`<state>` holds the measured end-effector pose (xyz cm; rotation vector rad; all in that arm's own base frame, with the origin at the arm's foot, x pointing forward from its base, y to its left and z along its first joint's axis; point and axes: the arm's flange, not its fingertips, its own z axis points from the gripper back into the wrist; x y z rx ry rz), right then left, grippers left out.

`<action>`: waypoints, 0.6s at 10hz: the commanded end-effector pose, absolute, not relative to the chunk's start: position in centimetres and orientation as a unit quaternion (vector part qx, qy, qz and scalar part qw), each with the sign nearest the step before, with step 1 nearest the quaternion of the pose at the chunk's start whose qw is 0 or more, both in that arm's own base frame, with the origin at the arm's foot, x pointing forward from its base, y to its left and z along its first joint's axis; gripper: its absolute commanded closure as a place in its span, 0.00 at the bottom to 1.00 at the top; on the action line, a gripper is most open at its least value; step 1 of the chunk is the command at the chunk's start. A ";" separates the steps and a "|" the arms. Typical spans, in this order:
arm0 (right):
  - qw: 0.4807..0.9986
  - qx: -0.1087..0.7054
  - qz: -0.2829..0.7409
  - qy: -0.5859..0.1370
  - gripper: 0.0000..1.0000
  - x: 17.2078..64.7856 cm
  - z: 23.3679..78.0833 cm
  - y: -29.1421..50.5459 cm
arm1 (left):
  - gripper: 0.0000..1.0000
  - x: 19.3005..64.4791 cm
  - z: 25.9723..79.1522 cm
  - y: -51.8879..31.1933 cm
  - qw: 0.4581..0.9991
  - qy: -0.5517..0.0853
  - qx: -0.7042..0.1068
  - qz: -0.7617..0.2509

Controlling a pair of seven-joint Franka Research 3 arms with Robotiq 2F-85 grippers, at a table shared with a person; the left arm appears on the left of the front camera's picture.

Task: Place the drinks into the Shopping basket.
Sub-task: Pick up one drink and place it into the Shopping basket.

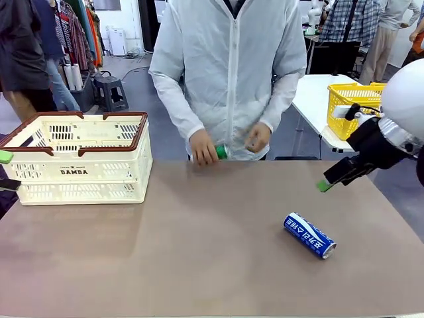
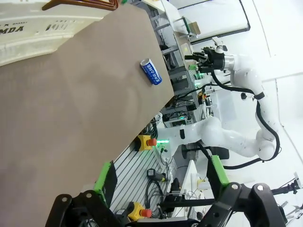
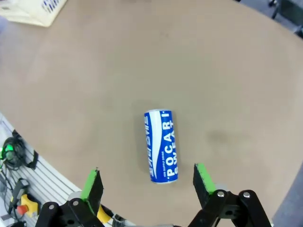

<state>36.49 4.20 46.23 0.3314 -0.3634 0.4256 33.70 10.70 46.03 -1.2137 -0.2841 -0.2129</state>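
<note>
Slim blue metal can [image 3: 161, 145], white lettering, silver end, just ahead of black right gripper [image 3: 147, 169] with green pads [image 3: 92, 185]. Cream-white slotted plastic basket [image 1: 79, 162], dark-brown rim.

- The blue can [image 1: 309, 235] lies alone on the bare table [image 1: 199, 265], with open room all round it.
- The right gripper [image 3: 147, 176], jaws spread wide, hangs above it with nothing between.
- The Shopping basket [image 1: 79, 175] takes up the far left corner (its top is open).
- The left gripper [image 1: 5, 170] crowds the basket's left end.
- A person's hand [image 1: 202, 144] on a green can [image 1: 221, 152], and the other hand [image 1: 257, 139], block the middle of the far edge.
</note>
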 end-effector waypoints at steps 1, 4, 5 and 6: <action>0.946 0.157 0.219 -0.180 0.00 36.5 46.3 4.9 | 0.00 33.5 46.3 11.0 0.807 -0.128 -0.568 -0.099; 0.969 0.109 0.214 -0.050 0.00 38.7 43.1 9.1 | 0.00 33.5 46.3 11.0 0.807 -0.128 -0.568 -0.099; 0.973 0.094 0.208 -0.045 0.00 40.1 41.8 9.3 | 0.00 33.5 46.3 11.0 0.807 -0.128 -0.568 -0.099; 0.969 0.106 0.217 -0.061 0.00 40.6 41.3 8.5 | 0.00 33.5 46.3 11.0 0.807 -0.128 -0.568 -0.099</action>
